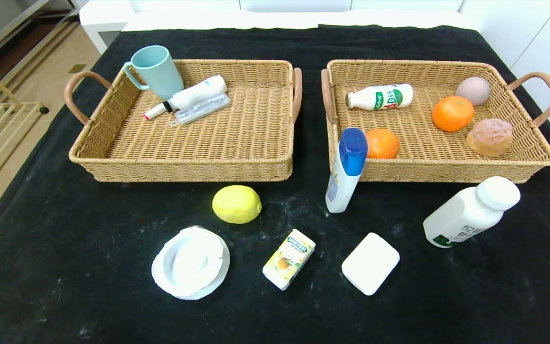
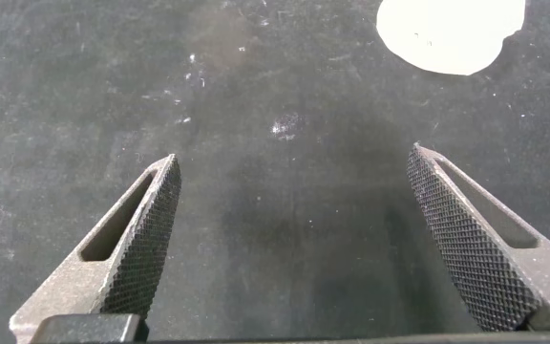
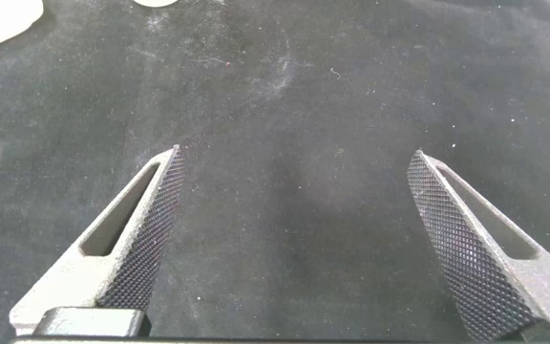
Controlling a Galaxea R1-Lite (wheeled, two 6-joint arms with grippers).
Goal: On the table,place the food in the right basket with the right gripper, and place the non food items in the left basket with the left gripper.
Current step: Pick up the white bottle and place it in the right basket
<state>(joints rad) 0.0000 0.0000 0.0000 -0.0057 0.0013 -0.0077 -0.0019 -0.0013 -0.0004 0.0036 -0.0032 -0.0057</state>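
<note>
Midway through sorting, both grippers, left (image 2: 294, 239) and right (image 3: 294, 239), hover with fingers spread wide and empty over the desk (image 1: 65, 296); lemon (image 1: 236, 204) and soap (image 1: 370, 263) wait at lower centre.

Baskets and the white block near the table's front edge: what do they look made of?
Left basket and right basket: woven wicker or rattan, matte tan, visible weave; the looped handles look smooth, maybe leather or plastic. White block: smooth, matte, rounded corners, possibly soap or plastic; I cannot tell which.

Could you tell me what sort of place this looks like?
Probably an indoor test setup in a home-like room: a black cloth-covered table, two woven wicker baskets with sorted groceries, white cabinets behind.
</note>
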